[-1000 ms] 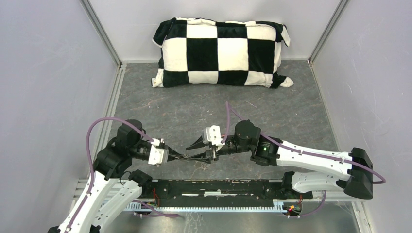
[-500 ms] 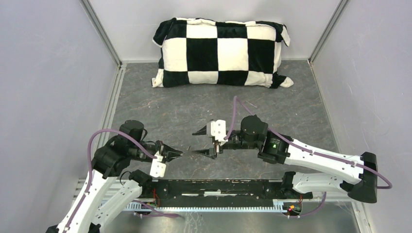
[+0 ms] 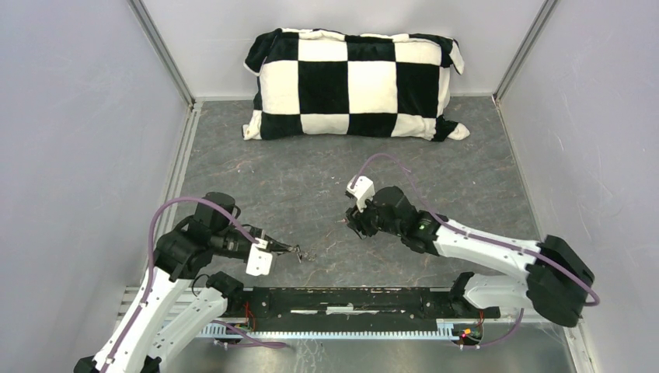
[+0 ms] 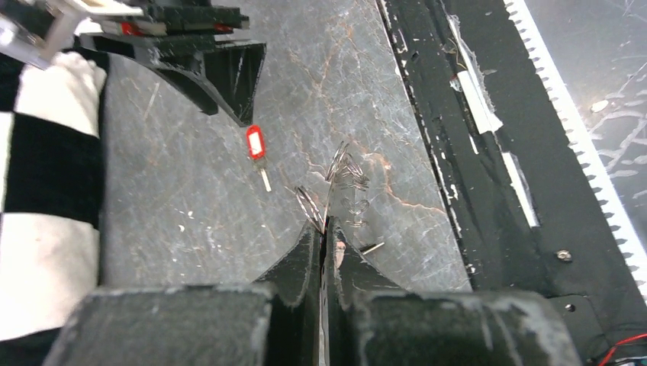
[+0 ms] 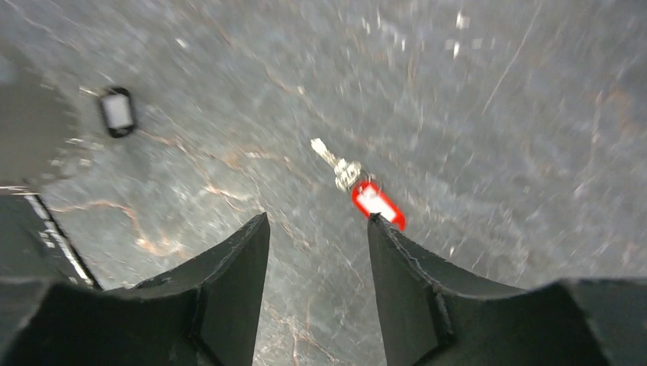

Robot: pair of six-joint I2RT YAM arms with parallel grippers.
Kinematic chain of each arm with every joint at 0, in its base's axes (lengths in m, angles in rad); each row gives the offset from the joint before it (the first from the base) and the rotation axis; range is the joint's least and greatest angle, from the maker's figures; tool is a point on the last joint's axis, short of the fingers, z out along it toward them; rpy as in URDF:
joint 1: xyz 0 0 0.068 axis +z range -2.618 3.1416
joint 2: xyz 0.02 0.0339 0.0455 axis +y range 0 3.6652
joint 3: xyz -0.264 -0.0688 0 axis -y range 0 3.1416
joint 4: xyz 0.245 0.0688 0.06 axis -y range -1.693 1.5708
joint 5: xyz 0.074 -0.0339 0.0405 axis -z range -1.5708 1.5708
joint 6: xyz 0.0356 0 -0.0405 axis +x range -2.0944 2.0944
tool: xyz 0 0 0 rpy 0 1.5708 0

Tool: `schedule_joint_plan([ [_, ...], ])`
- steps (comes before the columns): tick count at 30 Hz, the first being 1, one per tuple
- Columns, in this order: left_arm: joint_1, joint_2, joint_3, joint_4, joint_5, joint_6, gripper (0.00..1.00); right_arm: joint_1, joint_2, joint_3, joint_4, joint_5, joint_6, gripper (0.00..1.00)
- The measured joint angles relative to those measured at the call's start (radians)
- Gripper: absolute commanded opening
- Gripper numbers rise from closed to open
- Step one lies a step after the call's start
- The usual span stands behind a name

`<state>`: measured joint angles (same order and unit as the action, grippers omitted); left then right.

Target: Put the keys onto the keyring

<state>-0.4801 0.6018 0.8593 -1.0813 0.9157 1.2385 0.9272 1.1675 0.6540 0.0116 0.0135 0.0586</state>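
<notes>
My left gripper [image 4: 324, 226] is shut on the keyring [image 4: 309, 207], a thin grey wire loop with small metal pieces that sticks out past its fingertips well above the floor; in the top view this gripper [image 3: 293, 250] is low and left of centre. The red key [image 5: 376, 202] lies on the grey floor, its shaft pointing away, just beyond the tip of my right gripper's right-hand finger. My right gripper [image 5: 318, 221] hangs open over the floor, holding nothing. The black key with a white face [image 5: 117, 112] lies further left. The red key [image 4: 255, 142] also shows beyond the ring.
A black-and-white checkered pillow [image 3: 353, 84] lies against the back wall. Grey walls close in the left, right and back. A black rail [image 3: 357, 299] with the arm bases runs along the near edge.
The two grippers were tip to tip a second ago. The right one has pulled back and to the right, turned downward and opened. The left stays shut on the ring.
</notes>
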Motion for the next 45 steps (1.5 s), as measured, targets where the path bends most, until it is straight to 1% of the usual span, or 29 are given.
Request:
schedule_joint_plan([
  [3,0.000,-0.001,-0.022,0.014,-0.008,-0.045,0.02,-0.026,0.085,-0.013,-0.002,0.005,0.036,0.54],
  [8,0.000,-0.015,-0.043,0.036,-0.024,-0.103,0.02,-0.065,0.183,-0.018,0.080,-0.010,0.084,0.48],
  [10,0.000,-0.017,-0.043,0.043,-0.024,-0.115,0.02,-0.083,0.231,-0.010,0.093,-0.018,0.127,0.48],
  [12,0.000,-0.018,-0.043,0.045,-0.025,-0.122,0.02,-0.101,0.281,0.002,0.095,-0.031,0.197,0.51],
  [15,0.000,-0.018,-0.046,0.047,-0.026,-0.134,0.02,-0.116,0.327,0.004,0.095,-0.039,0.312,0.53],
  [19,0.000,-0.024,-0.048,0.050,-0.026,-0.137,0.02,-0.117,0.346,-0.006,0.117,-0.039,0.452,0.53],
  [22,0.000,-0.033,-0.048,0.051,-0.026,-0.143,0.02,-0.117,0.344,-0.019,0.137,-0.034,0.510,0.51],
  [26,0.000,-0.041,-0.048,0.051,-0.026,-0.145,0.02,-0.117,0.344,-0.019,0.149,-0.013,0.545,0.49],
  [40,0.000,-0.061,-0.048,0.052,-0.026,-0.145,0.02,-0.117,0.355,-0.006,0.137,0.072,0.566,0.42],
  [45,0.000,-0.062,-0.049,0.052,-0.026,-0.145,0.02,-0.117,0.374,0.016,0.138,0.075,0.570,0.42],
])
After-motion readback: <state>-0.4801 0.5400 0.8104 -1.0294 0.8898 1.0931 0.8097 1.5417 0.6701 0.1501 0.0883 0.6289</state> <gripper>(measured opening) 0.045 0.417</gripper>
